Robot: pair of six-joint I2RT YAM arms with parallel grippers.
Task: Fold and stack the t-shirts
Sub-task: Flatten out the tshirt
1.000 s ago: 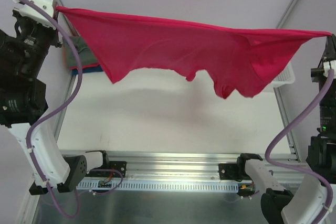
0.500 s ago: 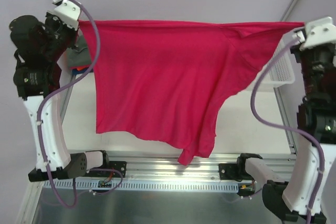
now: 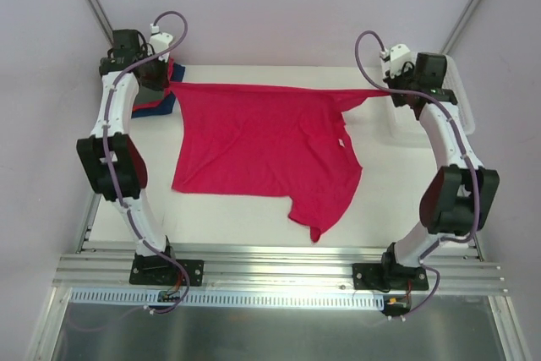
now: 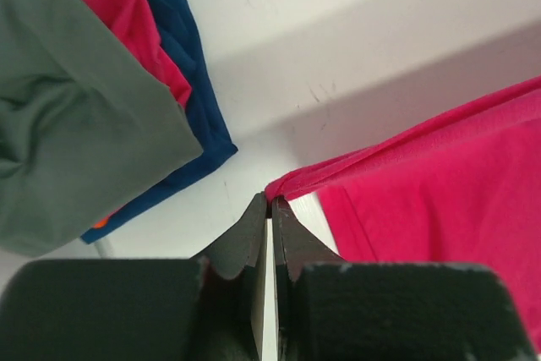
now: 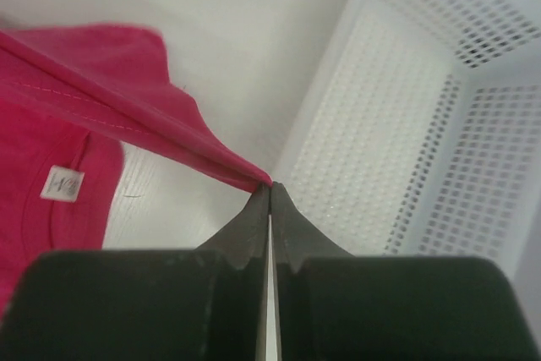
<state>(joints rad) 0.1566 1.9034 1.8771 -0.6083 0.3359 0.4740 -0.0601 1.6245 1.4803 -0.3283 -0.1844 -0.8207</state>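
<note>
My left gripper is pinched fully together on one corner of the crimson t-shirt. The hem bunches right at the fingertips, low in the middle of the left wrist view. My right gripper is clamped just as tight on the opposite corner, where the cloth narrows to a point at its tips.

From above, the shirt's upper edge runs as a taut line between the two grippers across the upper part of the frame. The rest spreads down over the white table, trailing to a narrow tip at lower centre. A small white label shows on the cloth.

At upper left, just beside the left gripper, is a stack with a grey-green t-shirt on top, a red layer under it and a dark blue t-shirt below. The white lattice basket stands just right of the right gripper.
</note>
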